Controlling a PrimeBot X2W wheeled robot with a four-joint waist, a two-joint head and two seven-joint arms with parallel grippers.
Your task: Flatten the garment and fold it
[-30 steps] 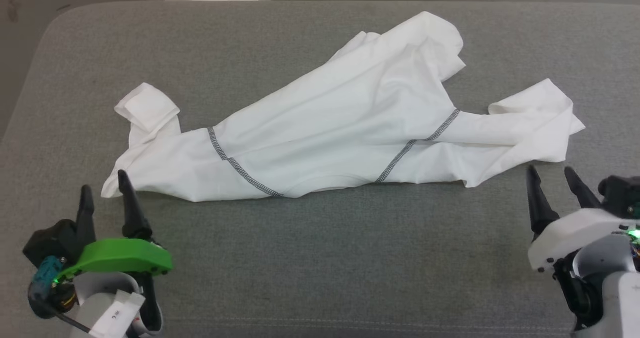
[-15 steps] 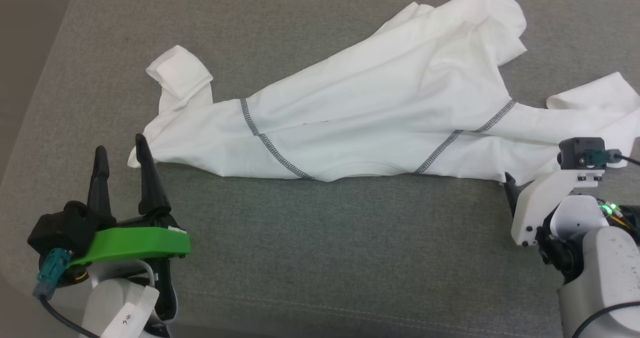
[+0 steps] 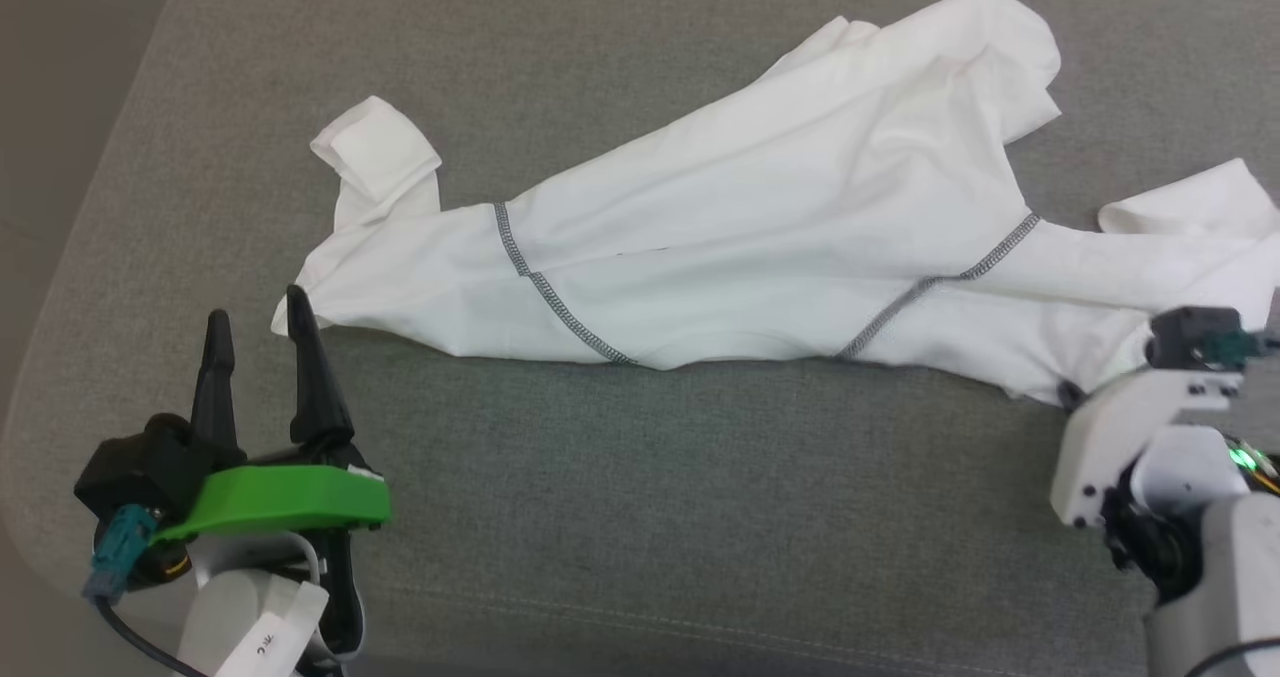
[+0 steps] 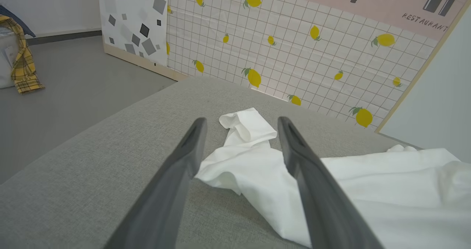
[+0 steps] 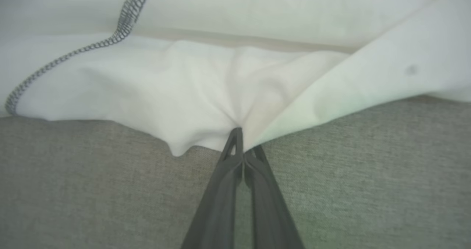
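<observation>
The garment [image 3: 750,227], a white T-shirt with grey stitching, lies crumpled and stretched sideways across the grey cushion. My left gripper [image 3: 256,307] is open, its right fingertip just at the garment's near-left corner. In the left wrist view the open left gripper [image 4: 241,120] frames a rolled sleeve end of the garment [image 4: 368,190]. My right gripper [image 3: 1072,393] sits at the garment's near-right edge, mostly hidden behind its white wrist housing. The right wrist view has the right gripper [image 5: 238,132] shut on the garment [image 5: 206,87], with the fabric puckering into the tips.
The grey cushion [image 3: 640,497] has open room along its near side between my arms. Its rounded left edge [image 3: 110,187] drops to the floor. A lemon-patterned wall panel [image 4: 294,39] stands beyond the cushion, and a yellow plaid cloth [image 4: 22,68] hangs far off.
The head camera has shifted down and left. My right gripper went down to the garment's near-right edge and shut on it. The left gripper stays open by the left corner.
</observation>
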